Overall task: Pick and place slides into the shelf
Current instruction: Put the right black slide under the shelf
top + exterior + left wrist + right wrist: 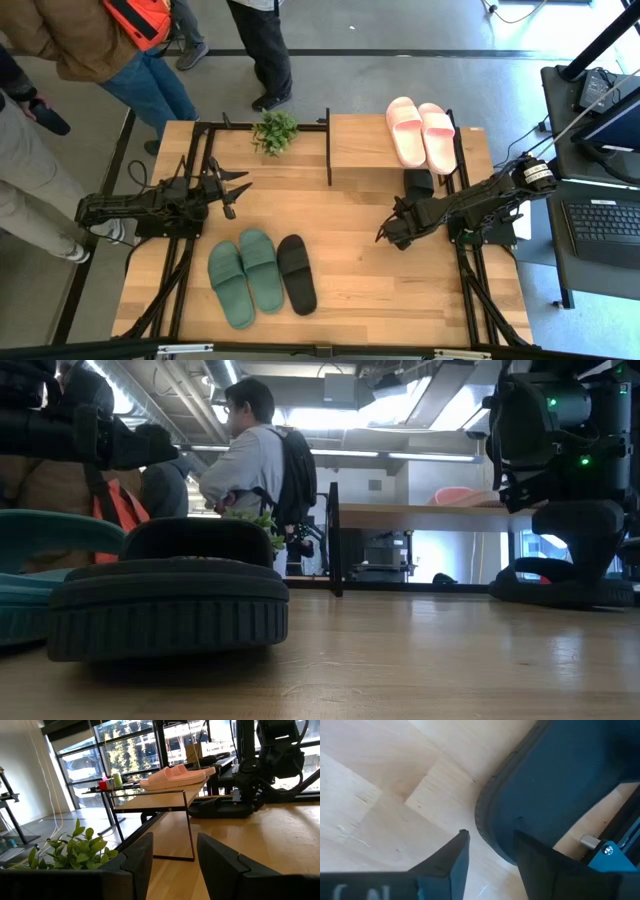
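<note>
Pale pink foam slide pair (421,132), wide-strapped, smooth, lies side by side on the flat light-wood plank top of the small black-framed shelf (365,140) at the table's far edge. Muted green foam pair (245,274) and one black foam slide (296,273) with ribbed sole edge rest on the butcher-block tabletop (370,285), near side. Second black slide (419,183) sits just below the shelf's right end.

Right gripper (390,236): fingers parted a little, empty, low over bare wood just beside that black slide. Left gripper (238,192): fingers apart, empty, near a small green leafy plant (275,131).
</note>
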Action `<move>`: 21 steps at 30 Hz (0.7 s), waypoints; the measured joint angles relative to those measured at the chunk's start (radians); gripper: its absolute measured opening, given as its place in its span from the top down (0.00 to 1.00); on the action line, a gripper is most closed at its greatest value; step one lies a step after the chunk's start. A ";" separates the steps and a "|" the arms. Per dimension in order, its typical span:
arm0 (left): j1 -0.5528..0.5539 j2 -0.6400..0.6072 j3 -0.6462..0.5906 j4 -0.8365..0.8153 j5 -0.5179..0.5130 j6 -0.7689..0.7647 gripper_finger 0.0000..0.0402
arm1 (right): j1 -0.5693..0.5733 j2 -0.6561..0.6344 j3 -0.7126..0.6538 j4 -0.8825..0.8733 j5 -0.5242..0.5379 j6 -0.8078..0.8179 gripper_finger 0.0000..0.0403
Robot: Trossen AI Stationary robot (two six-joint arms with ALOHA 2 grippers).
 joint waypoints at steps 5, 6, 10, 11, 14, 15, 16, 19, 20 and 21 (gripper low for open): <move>0.000 0.000 0.000 0.000 0.000 0.000 0.64 | 0.000 0.000 0.000 0.002 0.000 -0.026 0.69; 0.000 0.000 0.000 0.000 0.000 0.000 0.64 | 0.000 0.000 0.000 0.002 0.000 -0.027 0.71; 0.000 0.000 0.000 0.000 0.000 0.000 0.64 | 0.000 0.000 0.000 0.008 0.001 -0.050 0.75; 0.000 0.000 0.000 0.000 0.000 0.000 0.64 | 0.000 0.000 0.000 0.010 0.001 -0.053 0.75; 0.000 0.000 0.000 0.000 0.000 0.000 0.64 | 0.000 0.001 0.000 0.014 0.001 -0.081 0.76; 0.000 0.000 0.000 0.000 0.000 0.000 0.64 | 0.000 0.004 0.000 0.018 0.002 -0.091 0.77; 0.000 0.000 0.000 0.000 0.000 0.000 0.64 | 0.000 0.008 0.000 0.020 0.002 -0.097 0.77; 0.000 0.000 0.000 0.000 0.000 0.000 0.64 | 0.000 0.030 0.000 0.019 0.003 -0.105 0.77; 0.000 0.000 0.000 0.000 0.000 0.000 0.64 | 0.000 0.039 0.000 0.019 0.003 -0.110 0.77; 0.000 0.000 0.000 0.000 0.000 0.000 0.64 | 0.000 0.047 0.000 0.019 0.003 -0.121 0.77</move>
